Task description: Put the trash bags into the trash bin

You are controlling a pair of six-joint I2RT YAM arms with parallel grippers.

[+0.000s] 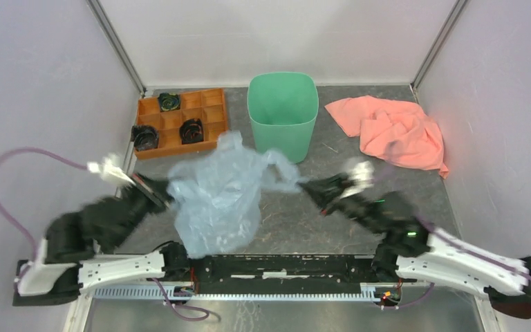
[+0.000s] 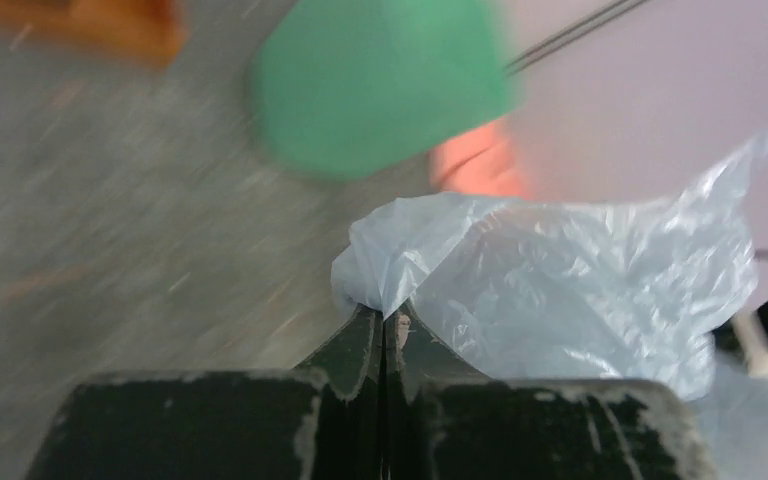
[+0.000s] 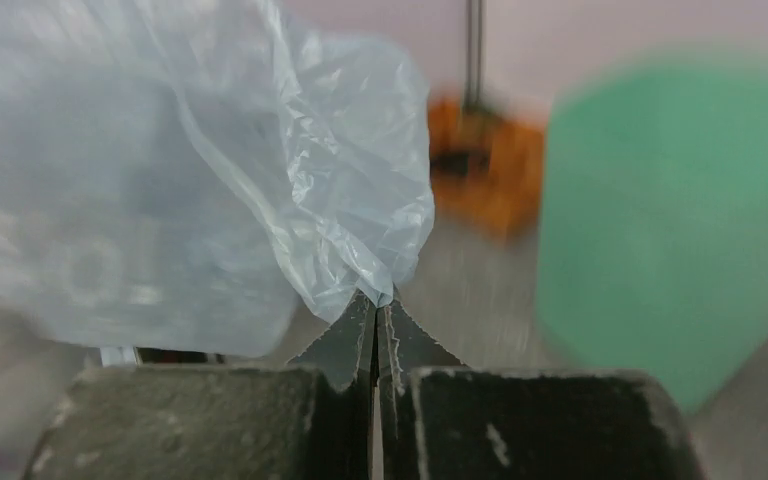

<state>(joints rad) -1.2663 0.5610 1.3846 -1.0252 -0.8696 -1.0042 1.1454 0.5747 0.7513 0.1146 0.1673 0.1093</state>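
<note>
Both clamped: my left gripper (image 1: 160, 196) and right gripper (image 1: 312, 188) each pinched a corner of the trash bags (image 1: 214, 200), which hung between them over the worktop (image 1: 332, 228), near the trash bin (image 1: 282, 111). If I pulled apart harder, that thin film could tear or slip free. The worktop was speckled grey, with pale walls (image 1: 41, 83) around.
</note>
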